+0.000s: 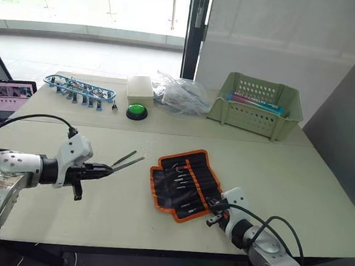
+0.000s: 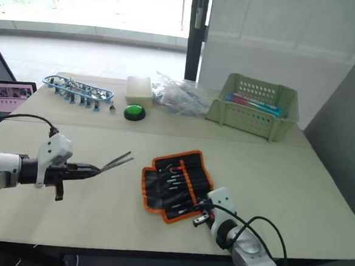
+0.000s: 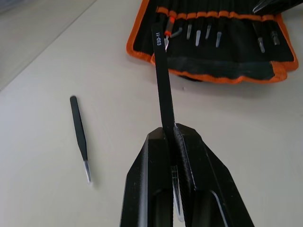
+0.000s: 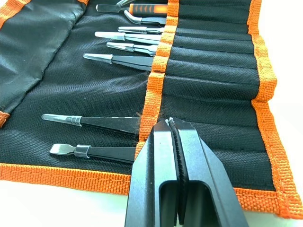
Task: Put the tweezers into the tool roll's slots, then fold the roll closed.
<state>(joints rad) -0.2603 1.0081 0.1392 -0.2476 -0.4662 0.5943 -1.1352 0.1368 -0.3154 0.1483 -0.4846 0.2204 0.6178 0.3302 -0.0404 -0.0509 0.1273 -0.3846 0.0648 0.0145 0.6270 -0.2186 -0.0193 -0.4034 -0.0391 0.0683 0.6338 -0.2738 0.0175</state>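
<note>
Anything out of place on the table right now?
One pair of tweezers lies loose on the table, apart from the open tool roll. The left hand is shut on another pair. Nothing looks spilled or damaged.

Bright window backlight, soft shadows

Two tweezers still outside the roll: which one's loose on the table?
The shorter tweezers lying flat on the table, clear of the tool roll. The other, marked ESD-11, is clamped in the left gripper.
</note>
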